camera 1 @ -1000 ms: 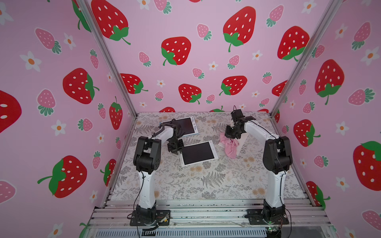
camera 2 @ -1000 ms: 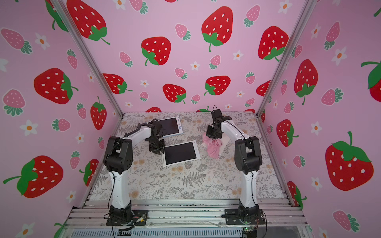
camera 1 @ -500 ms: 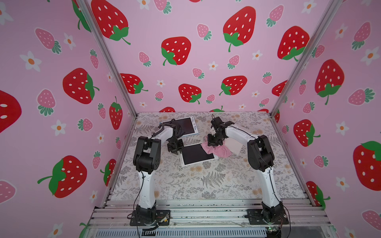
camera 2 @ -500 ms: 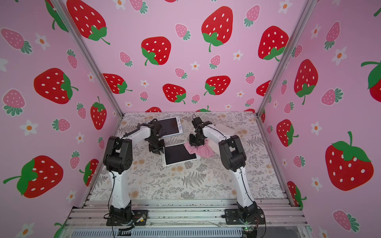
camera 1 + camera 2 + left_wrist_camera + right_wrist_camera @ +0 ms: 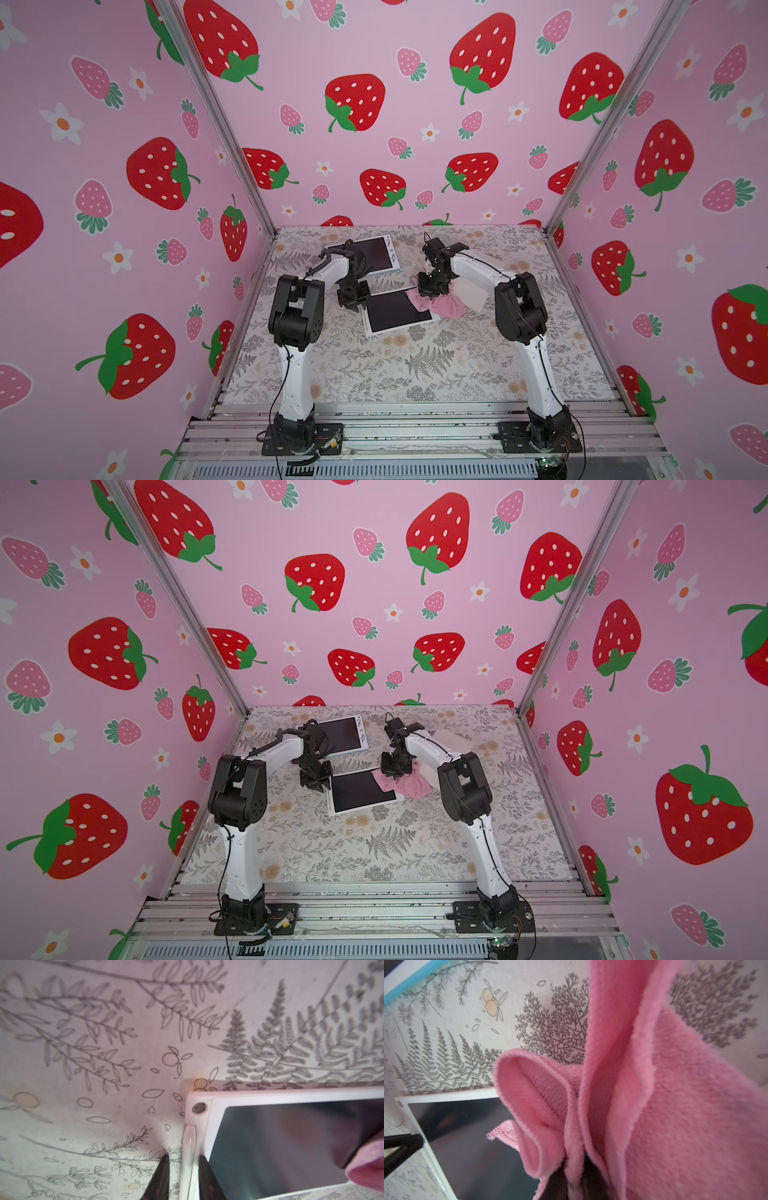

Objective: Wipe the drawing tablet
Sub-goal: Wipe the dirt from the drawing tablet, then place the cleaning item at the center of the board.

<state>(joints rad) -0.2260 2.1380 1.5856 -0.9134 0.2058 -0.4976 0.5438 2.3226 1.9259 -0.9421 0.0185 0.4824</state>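
Observation:
The drawing tablet (image 5: 395, 311) (image 5: 359, 791), white-framed with a dark screen, lies flat mid-table. My left gripper (image 5: 353, 301) (image 5: 316, 782) (image 5: 184, 1156) stands slightly open astride its left edge (image 5: 188, 1147). One fingertip (image 5: 202, 1159) rests on the bezel, while the other is on the table just beside the frame. My right gripper (image 5: 430, 289) (image 5: 392, 766) (image 5: 575, 1165) is shut on a pink cloth (image 5: 440, 305) (image 5: 405, 785) (image 5: 675, 1105). The cloth drapes over the tablet's far right corner and onto the table.
A second tablet (image 5: 376, 253) (image 5: 340, 733) with a blue edge lies behind the left arm near the back wall. A pale sheet (image 5: 471, 293) shows partly under the right arm. Pink strawberry walls enclose the floral table (image 5: 415, 365) on three sides.
My right gripper has carried the pink cloth leftwards from the table beside the tablet onto its far right corner. The left gripper has stayed at the tablet's left edge.

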